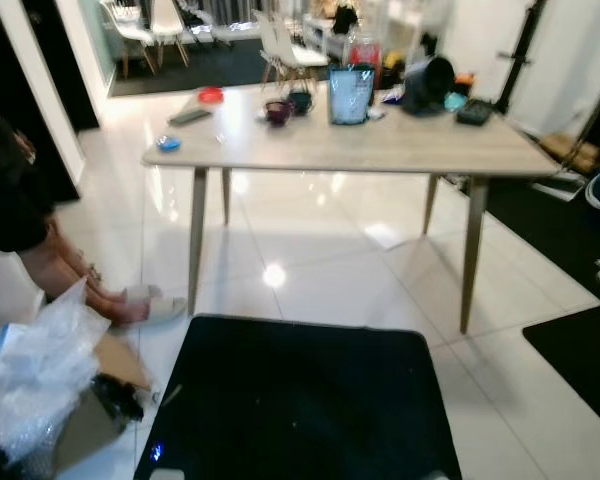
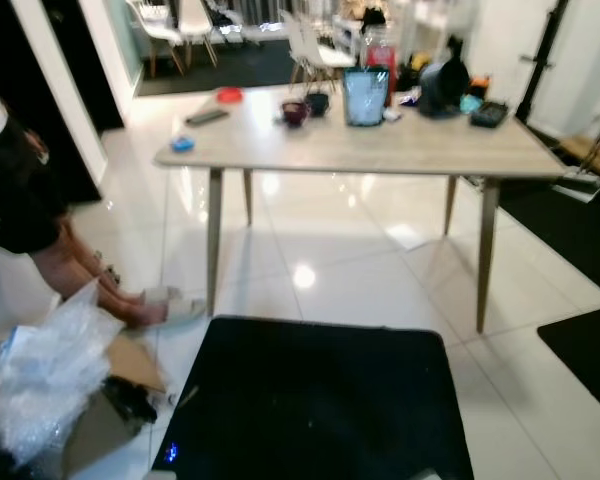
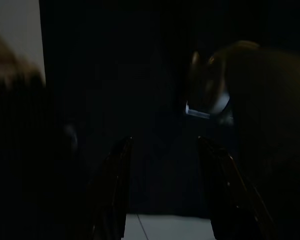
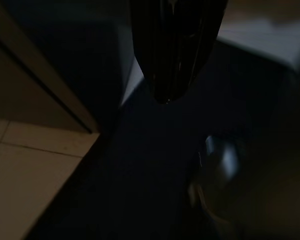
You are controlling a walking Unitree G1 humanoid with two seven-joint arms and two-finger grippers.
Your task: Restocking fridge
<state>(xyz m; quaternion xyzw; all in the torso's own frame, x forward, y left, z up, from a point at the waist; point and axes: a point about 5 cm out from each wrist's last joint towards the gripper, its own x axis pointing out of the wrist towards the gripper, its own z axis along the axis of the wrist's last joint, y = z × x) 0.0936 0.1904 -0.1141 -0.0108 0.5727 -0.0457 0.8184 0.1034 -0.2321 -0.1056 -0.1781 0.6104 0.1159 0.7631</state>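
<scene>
Several things crowd the far edge of a pale wooden table [image 1: 380, 148] that stands on glossy white floor tiles [image 1: 310, 270]: a clear blue-tinted container [image 1: 350, 95] near the middle of that edge, a red-lidded jar [image 1: 364, 50] just behind it, two dark bowls [image 1: 288, 106] beside it, and a tipped black pot [image 1: 427, 82] toward the far right corner. A red disc [image 1: 211, 95] and a grey flat object [image 1: 190, 116] lie near the far left corner, and a small blue lid [image 1: 168, 143] sits at the left edge. No fridge can be made out. A black flat surface [image 1: 300, 400] lies close below the camera. By the left edge of the head views a person's legs [image 1: 75, 275] in pale slippers stand next to crumpled clear plastic wrap [image 1: 35, 370] on cardboard. White chairs [image 1: 145, 30] stand in the room beyond. The left gripper [image 3: 165, 195] hangs in deep shade, its two fingers [image 3: 115, 190] well apart and holding nothing. The right gripper [image 4: 172, 55] hangs over dark floor beside a pale tile; I cannot tell how far it is open
</scene>
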